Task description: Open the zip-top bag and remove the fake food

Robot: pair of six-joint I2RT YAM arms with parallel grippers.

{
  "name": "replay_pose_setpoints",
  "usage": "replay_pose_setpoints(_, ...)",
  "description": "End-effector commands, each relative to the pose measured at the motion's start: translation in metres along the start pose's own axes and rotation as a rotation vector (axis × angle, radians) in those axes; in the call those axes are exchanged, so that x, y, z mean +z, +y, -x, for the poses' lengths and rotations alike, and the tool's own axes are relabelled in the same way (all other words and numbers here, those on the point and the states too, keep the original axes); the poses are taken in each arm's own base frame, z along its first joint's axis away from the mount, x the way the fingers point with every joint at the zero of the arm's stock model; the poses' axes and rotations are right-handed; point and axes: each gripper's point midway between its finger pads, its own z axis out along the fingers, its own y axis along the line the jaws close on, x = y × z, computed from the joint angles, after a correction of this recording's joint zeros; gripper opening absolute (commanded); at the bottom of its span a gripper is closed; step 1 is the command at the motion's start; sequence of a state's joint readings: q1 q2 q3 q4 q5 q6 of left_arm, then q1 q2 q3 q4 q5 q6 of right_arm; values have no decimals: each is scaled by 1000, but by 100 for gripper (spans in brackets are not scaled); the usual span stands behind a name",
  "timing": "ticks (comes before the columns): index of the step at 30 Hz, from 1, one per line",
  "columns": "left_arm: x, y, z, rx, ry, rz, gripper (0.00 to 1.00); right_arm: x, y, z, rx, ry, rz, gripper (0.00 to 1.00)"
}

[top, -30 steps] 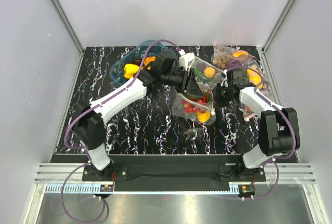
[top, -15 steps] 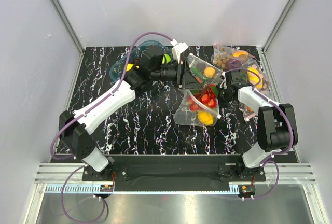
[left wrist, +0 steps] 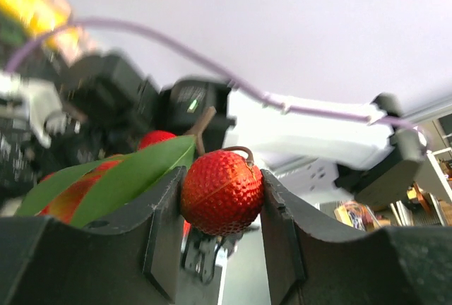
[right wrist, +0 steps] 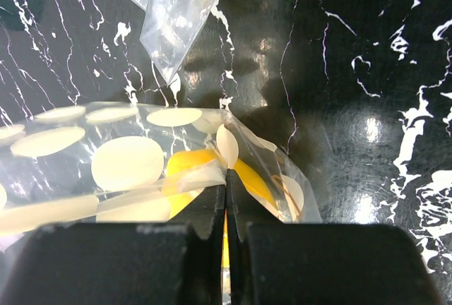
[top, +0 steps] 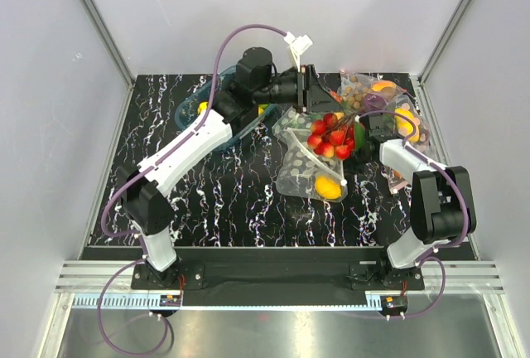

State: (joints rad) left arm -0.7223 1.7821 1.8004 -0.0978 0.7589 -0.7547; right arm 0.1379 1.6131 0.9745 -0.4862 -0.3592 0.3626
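The zip-top bag (top: 305,172), clear with white dots, lies open at mid-table, and a small yellow-orange fruit (top: 329,186) is still inside it. My left gripper (top: 314,99) is raised above the bag's back end. It is shut on one red berry (left wrist: 222,192) of the berry cluster (top: 333,137), which hangs below it, clear of the bag, with its green leaves (left wrist: 120,178). My right gripper (right wrist: 227,178) is shut on the bag's edge (right wrist: 212,139) at the right. The yellow fruit (right wrist: 185,167) shows through the plastic just ahead of its fingertips.
A blue tub (top: 189,113) at the back left holds a yellow pepper (top: 203,108). A small bag of brown balls (top: 358,91) and another dotted bag (top: 410,123) lie at the back right, behind the right arm. The left arm's purple cable (top: 248,33) arcs overhead.
The left gripper has risen and swung toward the back right, drawing the red berry cluster up out of the bag. The right gripper has kept its pinch on the bag's edge.
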Motion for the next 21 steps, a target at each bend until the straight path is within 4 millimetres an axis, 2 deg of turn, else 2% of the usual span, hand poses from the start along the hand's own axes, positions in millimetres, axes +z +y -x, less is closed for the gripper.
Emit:
replay_pose_setpoints(1,-11,-49,50,110,-131,-102,0,-12,11,6,-32,-49,26,0)
replay_pose_setpoints(4,-25,-54,72,115,-196,-106,0,-13,10,7,-34,-54,21,0)
replay_pose_setpoints(6,-35,-64,84,117,-234,-128,0,-12,10,7,-35,-52,19,0)
replay_pose_setpoints(8,-48,-55,99,127,-277,-86,0,-13,10,7,-35,-50,23,0)
replay_pose_setpoints(9,-54,-46,100,134,-283,-47,0,-13,11,6,-34,-48,25,0)
replay_pose_setpoints(11,-77,-13,119,140,-344,70,0,-15,14,8,-33,-52,34,0)
replay_pose_setpoints(12,-87,10,120,101,-351,148,0,-16,15,9,-32,-54,35,0)
replay_pose_setpoints(14,-133,64,141,79,-457,369,0,-21,19,12,-35,-68,43,0)
replay_pose_setpoints(15,-151,89,138,32,-463,472,0,-22,20,13,-36,-72,47,0)
replay_pose_setpoints(16,-182,117,146,14,-508,576,0,-25,21,14,-35,-78,50,0)
replay_pose_setpoints(17,-203,140,150,28,-538,680,0,-26,22,14,-36,-82,53,0)
replay_pose_setpoints(18,-217,157,148,12,-540,742,0,-27,23,14,-35,-85,54,0)
replay_pose_setpoints(19,-236,184,145,-11,-546,808,0,-28,22,12,-34,-85,54,0)
replay_pose_setpoints(21,-249,209,139,-13,-530,879,0,-29,23,12,-33,-86,55,0)
